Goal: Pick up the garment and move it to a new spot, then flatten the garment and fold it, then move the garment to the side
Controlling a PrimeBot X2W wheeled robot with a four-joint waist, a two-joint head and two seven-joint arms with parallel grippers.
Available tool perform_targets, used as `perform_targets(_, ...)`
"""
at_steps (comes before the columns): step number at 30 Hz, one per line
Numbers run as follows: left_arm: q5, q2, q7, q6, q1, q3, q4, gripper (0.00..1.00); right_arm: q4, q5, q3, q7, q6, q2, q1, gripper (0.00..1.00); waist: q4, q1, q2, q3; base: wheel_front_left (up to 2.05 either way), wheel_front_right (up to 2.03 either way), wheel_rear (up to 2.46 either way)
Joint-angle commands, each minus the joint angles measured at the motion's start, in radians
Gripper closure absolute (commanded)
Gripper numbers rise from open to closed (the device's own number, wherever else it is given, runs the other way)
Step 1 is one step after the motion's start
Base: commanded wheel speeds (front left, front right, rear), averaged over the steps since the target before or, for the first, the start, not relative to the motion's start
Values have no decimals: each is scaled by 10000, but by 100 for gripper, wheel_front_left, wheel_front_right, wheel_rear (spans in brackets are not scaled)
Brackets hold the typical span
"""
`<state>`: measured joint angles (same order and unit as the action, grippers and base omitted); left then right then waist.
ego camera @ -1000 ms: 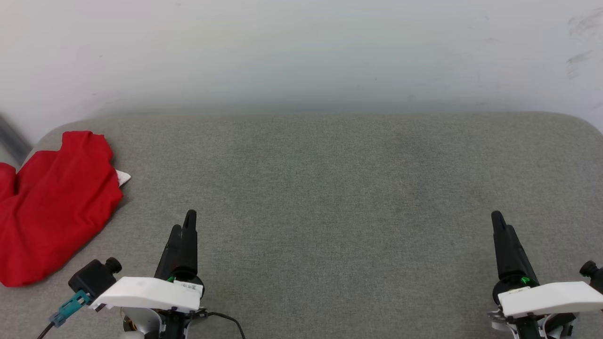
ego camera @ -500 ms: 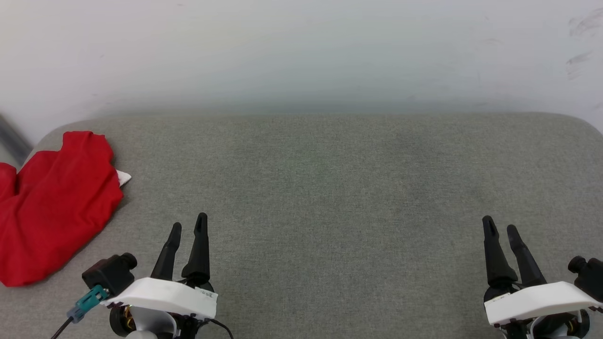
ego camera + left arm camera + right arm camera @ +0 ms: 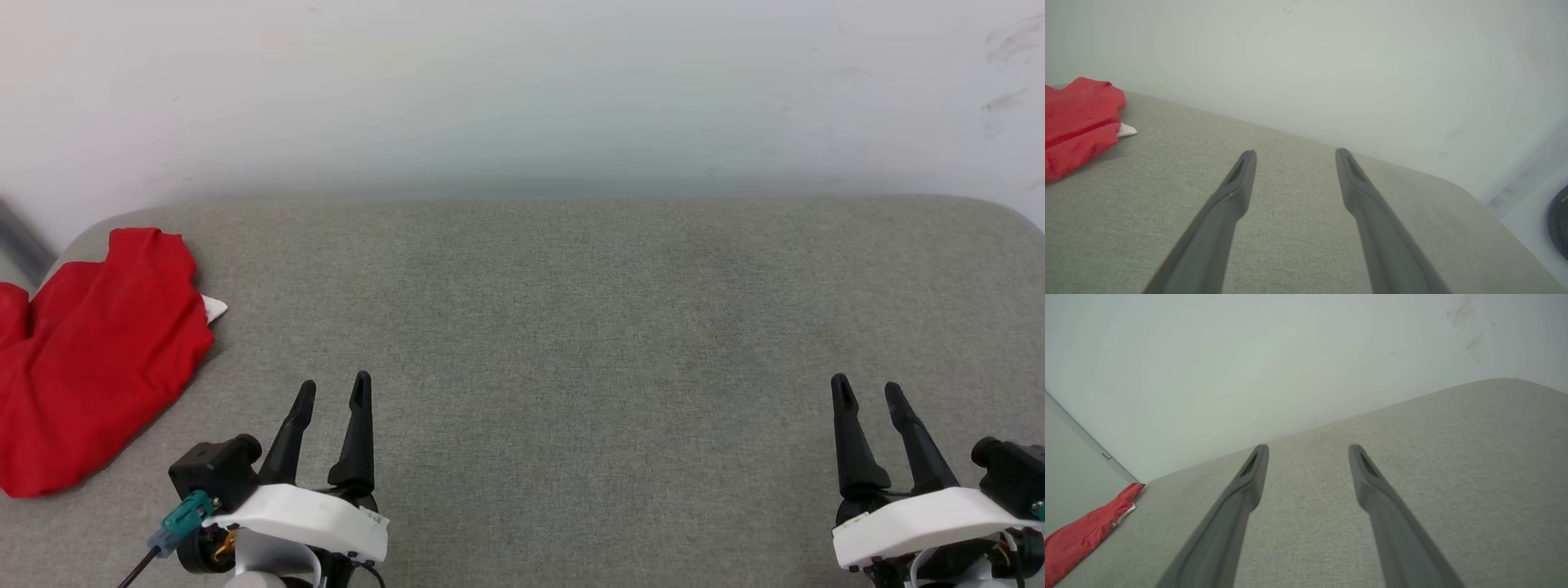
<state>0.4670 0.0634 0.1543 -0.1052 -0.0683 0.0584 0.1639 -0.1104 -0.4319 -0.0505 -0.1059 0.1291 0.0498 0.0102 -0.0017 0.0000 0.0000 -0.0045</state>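
Left gripper (image 3: 335, 380) sits at the near left with its two dark fingers spread wide and nothing between them. Right gripper (image 3: 865, 384) is the same deal at the near right: wide apart, empty. Both point away toward the far wall.

So where's the garment (image 3: 90, 359)? Way over at the left edge of the pad, up and to the left of the left gripper and well apart from it. It's a bunched red heap with a bit of white sleeve (image 3: 214, 308) poking out on its right side. Its long axis runs roughly near-to-far, leaning right at the far end, and part of it runs off the left of the head view. Left arm is clearly the closer one; the right would have to cross the whole pad.

Surface is a grey woven fabric pad (image 3: 571, 327) with rounded corners, pushed up against a plain white wall (image 3: 522, 82) with a few scuffs.
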Motion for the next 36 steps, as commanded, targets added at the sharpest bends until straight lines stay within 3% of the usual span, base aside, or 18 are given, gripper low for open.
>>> perform_targets(1, -316, 87, 107, 72, -84, 37, -52, 0, 143, 349, 4, -71, 16, -6, -46, 0, -3, 0, 0, -4, 0, 0, 0)
perform_targets(36, -3141, 163, 838, 393, -131, 347, 327, 0, 404, 2854, -115, -391, 22, 7, -383, 0, 38, 0, 0, -19, 0, 0, 0)
